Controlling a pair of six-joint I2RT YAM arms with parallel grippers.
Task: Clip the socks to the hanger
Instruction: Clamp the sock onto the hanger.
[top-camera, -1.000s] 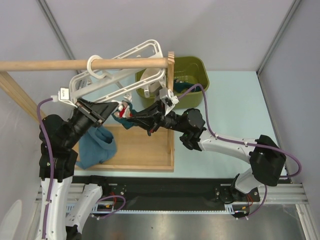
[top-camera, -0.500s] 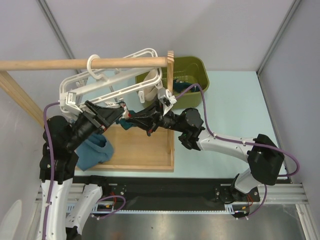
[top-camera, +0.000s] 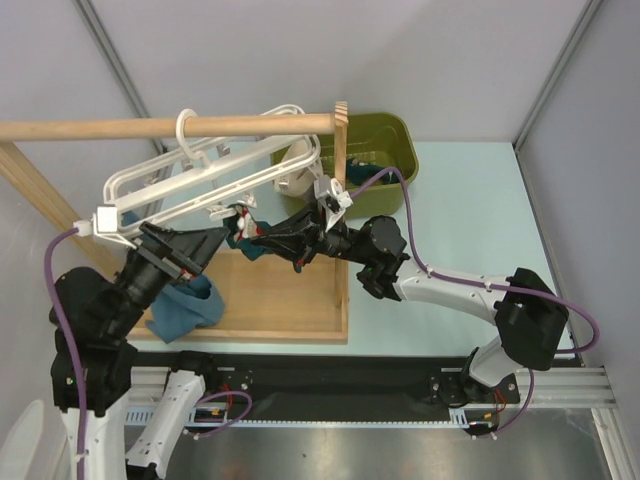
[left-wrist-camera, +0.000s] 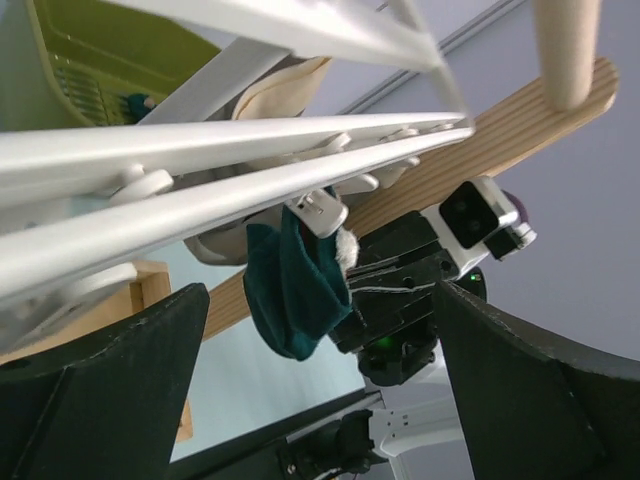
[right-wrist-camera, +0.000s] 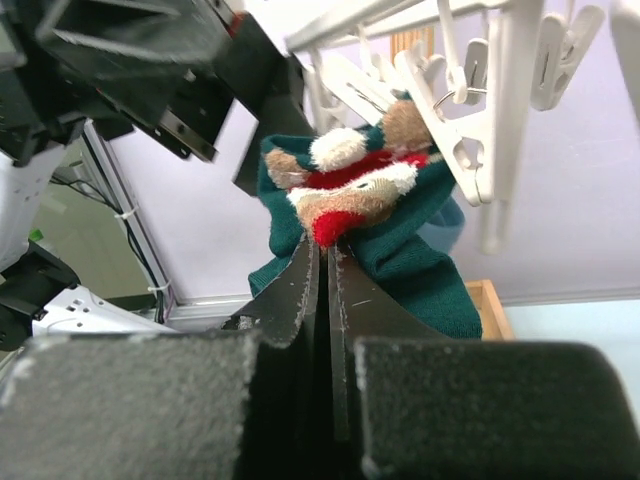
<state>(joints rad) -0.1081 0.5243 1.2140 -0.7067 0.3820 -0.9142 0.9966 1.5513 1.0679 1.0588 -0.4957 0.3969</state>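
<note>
The white hanger (top-camera: 190, 180) hangs by its ring from the wooden rod and tilts down to the left. One of its clips (right-wrist-camera: 455, 135) bites a dark teal sock (top-camera: 243, 225) with a red-and-white patch (right-wrist-camera: 350, 185). My right gripper (top-camera: 252, 240) is shut on that sock just below the clip, its tips pinching the red part (right-wrist-camera: 328, 238). My left gripper (top-camera: 205, 250) stands wide open just left of the sock with nothing between its fingers (left-wrist-camera: 100, 385). In the left wrist view the sock (left-wrist-camera: 295, 285) dangles from the hanger bars (left-wrist-camera: 200, 170).
The wooden rod (top-camera: 120, 129) and post (top-camera: 341, 190) stand over a wooden base tray (top-camera: 280, 295). A blue-teal cloth (top-camera: 185, 305) hangs from the hanger over the tray's left. A green bin (top-camera: 395, 140) behind the post holds more dark fabric, and a beige item (top-camera: 296, 172) hangs from the hanger.
My left gripper has opened wide and drawn back to the lower left. The hanger has swung left and lower. The right gripper has stayed shut on the sock.
</note>
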